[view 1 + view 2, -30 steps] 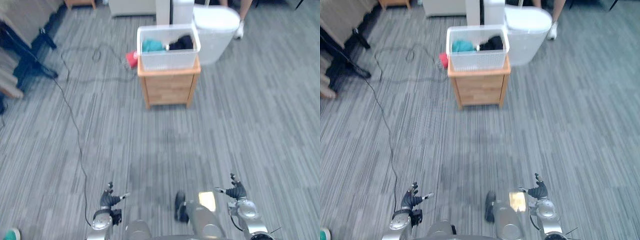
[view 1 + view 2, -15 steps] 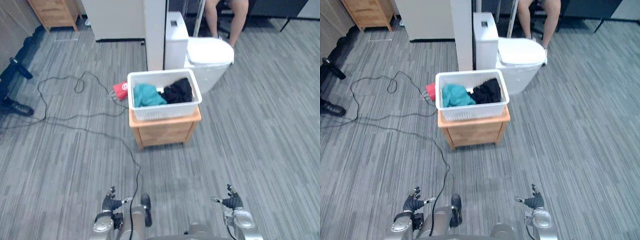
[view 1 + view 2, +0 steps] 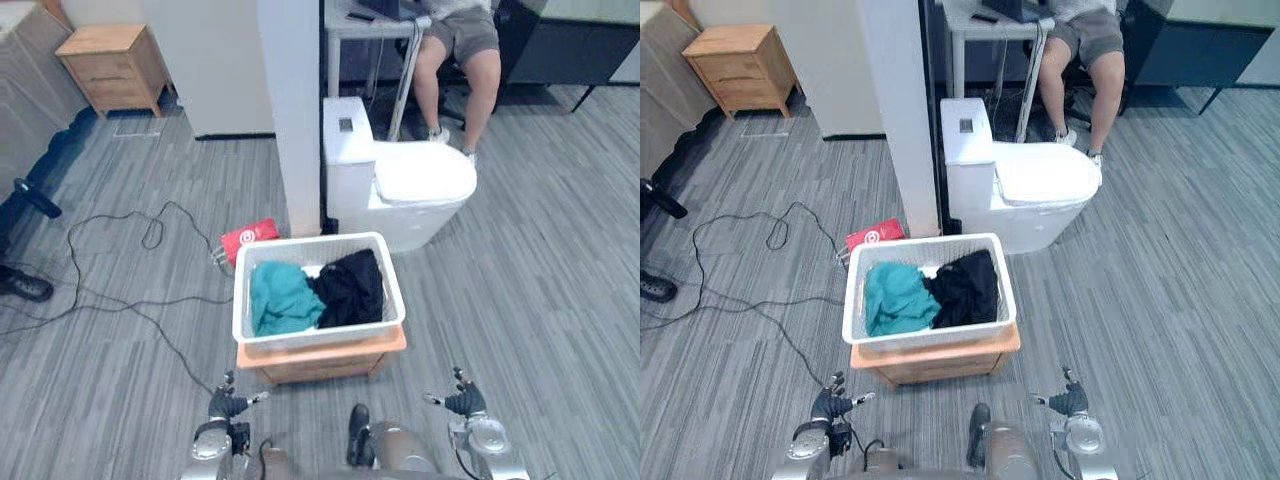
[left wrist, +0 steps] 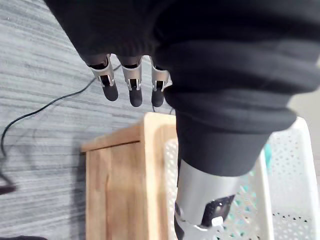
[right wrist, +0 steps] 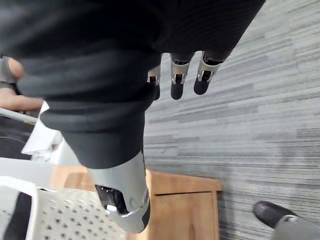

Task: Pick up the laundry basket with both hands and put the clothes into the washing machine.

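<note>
Fingers [image 4: 131, 92] of the left hand [image 3: 228, 405] hang straight and a little apart, the thumb off to one side, holding nothing; the hand sits low, near the front left corner of the bench [image 3: 320, 362] and clear of it. At the far left of the room, well back, a small wooden nightstand [image 3: 105, 65] stands against the wall, and a red packet [image 3: 248, 240] lies on the grey floor just behind the bench. The white laundry basket [image 3: 318, 241] stands upright on the bench, untouched by either hand. Inside it a teal cloth [image 3: 280, 297] fills the left half and a black cloth [image 3: 348, 287] the right half, the two touching in the middle. Behind the basket rises a white pillar [image 3: 295, 110], and just to its right stands a white toilet [image 3: 420, 190] with its lid down. Farther back a person [image 3: 455, 70] sits at a desk, bare legs toward the toilet. The right hand [image 3: 462, 402] hovers low off the bench's front right corner, its fingers [image 5: 178, 87] likewise straight, slightly spread and empty.
</note>
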Robot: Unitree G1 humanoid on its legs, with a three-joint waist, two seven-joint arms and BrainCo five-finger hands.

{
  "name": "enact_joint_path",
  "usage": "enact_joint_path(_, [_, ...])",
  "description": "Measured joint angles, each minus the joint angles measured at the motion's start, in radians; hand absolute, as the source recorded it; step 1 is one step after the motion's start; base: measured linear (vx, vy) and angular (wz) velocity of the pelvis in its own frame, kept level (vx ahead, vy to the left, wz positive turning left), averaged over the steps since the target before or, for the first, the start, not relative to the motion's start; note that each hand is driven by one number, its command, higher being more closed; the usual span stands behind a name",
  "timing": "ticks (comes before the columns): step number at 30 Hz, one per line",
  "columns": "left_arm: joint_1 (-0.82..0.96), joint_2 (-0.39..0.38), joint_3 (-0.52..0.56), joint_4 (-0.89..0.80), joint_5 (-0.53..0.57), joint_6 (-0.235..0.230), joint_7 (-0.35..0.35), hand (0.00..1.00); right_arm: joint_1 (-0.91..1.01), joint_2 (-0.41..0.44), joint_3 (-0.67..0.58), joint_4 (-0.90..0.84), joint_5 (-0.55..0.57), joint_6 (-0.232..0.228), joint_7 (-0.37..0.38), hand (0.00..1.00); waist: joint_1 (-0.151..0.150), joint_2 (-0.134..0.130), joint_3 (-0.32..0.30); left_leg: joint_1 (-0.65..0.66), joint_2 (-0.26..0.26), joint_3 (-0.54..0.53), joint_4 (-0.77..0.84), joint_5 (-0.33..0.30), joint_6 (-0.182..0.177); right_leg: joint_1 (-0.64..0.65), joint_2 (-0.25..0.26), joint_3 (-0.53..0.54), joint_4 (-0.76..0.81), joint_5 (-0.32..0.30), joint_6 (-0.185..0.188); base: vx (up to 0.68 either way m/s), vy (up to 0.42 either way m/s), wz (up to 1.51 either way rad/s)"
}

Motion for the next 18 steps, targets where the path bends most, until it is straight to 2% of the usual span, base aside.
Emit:
enact_joint_path(1, [0.002,-0.002,0.0,0.0,0.0,0.0,0.0,0.0,0.0,0.006,-0.007,-0.007,0.001,0.0,-0.001,0.0,0.0,-0.004,0.0,-0.012,0.002,0.015,-0.013,-0.005,0.009,0.021,-0.001,0.002,-0.018,-0.002,0.001,0.34,-0.077,-0.08])
enact_joint_path(2, [0.005,-0.005,0.0,0.0,-0.001,0.0,0.0,0.0,0.004,0.011,-0.018,-0.017,0.001,0.0,-0.002,0.0,0.006,-0.007,0.0,-0.035,-0.003,0.043,-0.098,-0.018,0.031,0.055,-0.003,0.011,-0.055,0.001,0.005,0.31,-0.044,-0.15])
enact_joint_path(4, [-0.002,-0.007,0.001,-0.002,-0.001,0.0,0.001,0.0,0.003,0.011,-0.04,-0.022,0.0,0.0,-0.003,0.0,0.017,-0.001,-0.005,-0.044,-0.029,0.042,-0.325,-0.022,0.043,0.077,-0.004,0.028,-0.091,0.007,0.015,0.3,0.013,-0.25])
enact_joint_path(5, [-0.002,-0.008,0.004,-0.003,-0.002,0.0,0.001,0.0,-0.004,0.009,-0.048,-0.025,0.0,0.001,-0.003,0.0,0.019,0.007,-0.009,-0.029,-0.058,0.023,-0.519,0.005,0.037,0.082,-0.004,0.038,-0.104,0.012,0.023,0.32,0.119,-0.24])
enact_joint_path(6, [0.0,-0.011,0.006,-0.004,-0.004,0.0,0.002,0.0,-0.001,-0.002,-0.049,-0.045,0.0,0.001,-0.004,0.0,0.017,0.03,-0.017,-0.016,-0.072,0.005,-0.675,0.147,0.06,0.088,0.009,0.045,-0.117,0.009,0.043,0.31,0.139,-0.28])
enact_joint_path(8, [0.006,-0.002,0.011,-0.013,-0.008,0.0,0.004,0.0,0.01,0.007,-0.052,-0.094,-0.001,0.002,-0.008,0.0,0.02,0.015,-0.023,0.023,-0.097,0.008,-0.724,0.168,0.055,0.107,-0.008,0.058,-0.139,0.01,0.066,0.21,0.112,-0.12])
enact_joint_path(11, [0.025,0.007,0.019,-0.054,-0.008,-0.002,0.004,0.0,0.035,0.005,-0.083,-0.194,-0.004,-0.01,-0.022,0.0,0.015,-0.001,-0.035,0.074,-0.138,0.026,-0.825,0.194,0.076,0.122,-0.043,0.069,-0.168,0.007,0.095,0.17,0.122,0.01])
enact_joint_path(14, [0.059,0.02,0.039,-0.1,-0.008,-0.006,0.004,0.0,0.031,-0.002,-0.092,-0.266,-0.01,-0.029,-0.023,0.0,0.014,0.002,-0.039,0.092,-0.162,0.037,-0.864,0.198,0.082,0.125,-0.06,0.079,-0.183,0.003,0.114,0.11,0.088,-0.1])
enact_joint_path(18, [0.09,0.046,0.045,-0.16,-0.008,-0.007,0.004,0.0,0.021,-0.005,-0.081,-0.307,-0.034,-0.036,-0.023,0.0,0.019,0.006,-0.05,0.112,-0.176,0.034,-0.889,0.198,0.083,0.144,-0.062,0.077,-0.203,0.001,0.12,0.09,0.033,0.03])
